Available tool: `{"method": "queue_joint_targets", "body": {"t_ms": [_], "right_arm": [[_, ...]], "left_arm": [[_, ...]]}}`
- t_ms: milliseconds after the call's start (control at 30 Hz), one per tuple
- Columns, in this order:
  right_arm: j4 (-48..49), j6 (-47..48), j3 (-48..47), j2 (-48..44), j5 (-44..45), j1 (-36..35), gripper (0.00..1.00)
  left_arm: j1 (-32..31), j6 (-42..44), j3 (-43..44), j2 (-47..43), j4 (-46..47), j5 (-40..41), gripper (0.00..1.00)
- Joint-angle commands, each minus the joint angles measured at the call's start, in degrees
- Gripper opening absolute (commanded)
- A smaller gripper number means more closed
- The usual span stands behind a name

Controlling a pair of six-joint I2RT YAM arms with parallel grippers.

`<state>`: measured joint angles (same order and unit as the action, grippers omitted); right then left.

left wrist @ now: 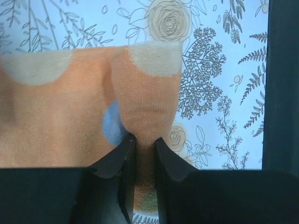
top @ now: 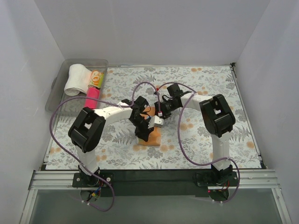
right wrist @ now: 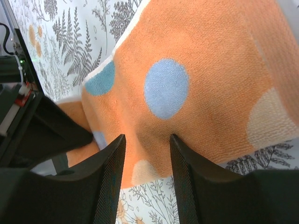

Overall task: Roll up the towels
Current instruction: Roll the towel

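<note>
Four towels [top: 77, 79]: three in bin [top: 55, 95], orange one [top: 150, 139] on table. Arms [top: 114, 112] bent inward; left gripper [left wrist: 145, 140] pinches its fold, right gripper [right wrist: 147, 140] gapes above.

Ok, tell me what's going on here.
Both arms are on the orange spotted towel, mid-table. The left gripper pinches a raised fold of it; the right gripper sits over it, jaws apart. A white towel, a magenta towel and a yellow patterned towel lie in the clear bin, far left.
</note>
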<state>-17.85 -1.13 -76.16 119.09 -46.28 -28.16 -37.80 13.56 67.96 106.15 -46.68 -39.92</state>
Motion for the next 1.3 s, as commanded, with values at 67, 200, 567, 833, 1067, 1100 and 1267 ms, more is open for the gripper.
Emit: {"method": "queue_joint_targets", "body": {"t_ms": [67,200,567,833,1067,1100,1267], "right_arm": [[1.59,0.33,-3.12,2.81,4.18,-0.23,0.43],[1.32,0.42,-2.85,2.64,4.09,-0.23,0.43],[-0.17,0.95,-3.02,-1.31,3.57,1.0,0.53],[-6.93,10.42,-9.7,-5.88,9.01,11.0,0.69],[-13.7,24.04,-12.88,-13.06,13.68,19.54,0.85],[-14.84,25.2,-12.26,-14.74,13.41,20.16,0.86],[-18.62,33.11,-3.24,-29.74,12.0,18.07,0.89]], "left_arm": [[-4.11,5.6,-2.92,-4.54,3.34,5.11,0.0],[-4.47,4.02,-2.23,-2.45,3.44,5.64,0.0],[-0.61,1.91,6.03,12.13,-4.28,3.45,0.0],[0.18,2.34,6.92,15.92,-6.84,3.89,0.0],[0.89,1.91,13.32,23.57,-12.99,4.24,0.06],[1.15,1.47,15.86,24.54,-13.79,3.46,0.08],[3.0,0.59,21.76,31.3,-17.74,1.43,0.09]]}}
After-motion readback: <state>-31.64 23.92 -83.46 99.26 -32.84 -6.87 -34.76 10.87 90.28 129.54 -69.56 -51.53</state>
